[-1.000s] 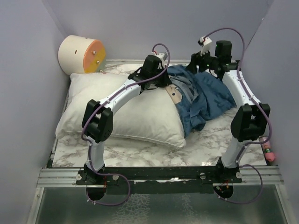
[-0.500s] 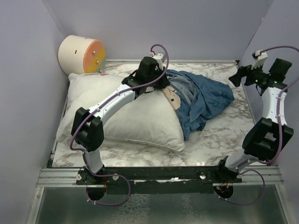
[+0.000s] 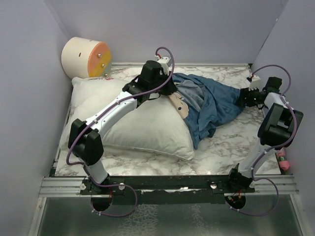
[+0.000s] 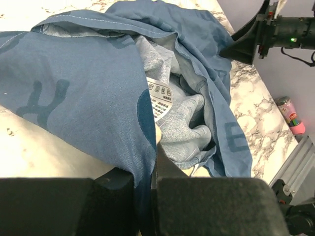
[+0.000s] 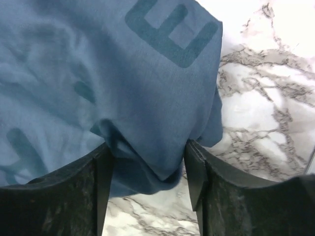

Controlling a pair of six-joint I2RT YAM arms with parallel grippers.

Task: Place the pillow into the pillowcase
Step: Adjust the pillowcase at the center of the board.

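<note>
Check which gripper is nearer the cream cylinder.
Left. The left gripper pinches the pillowcase mid-table, toward the cylinder; the right gripper straddles the pillowcase's far-right edge.

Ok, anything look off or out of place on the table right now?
Mostly the pillowcase: it lies bunched in a heap over the pillow's right end, its opening crumpled rather than spread. A small pink item sits at the table's right edge, its identity unclear.

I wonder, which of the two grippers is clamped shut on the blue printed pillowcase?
The left gripper, pinching the blue printed fabric pillowcase edge over the white pillow; the right gripper stands open around a fold.
</note>
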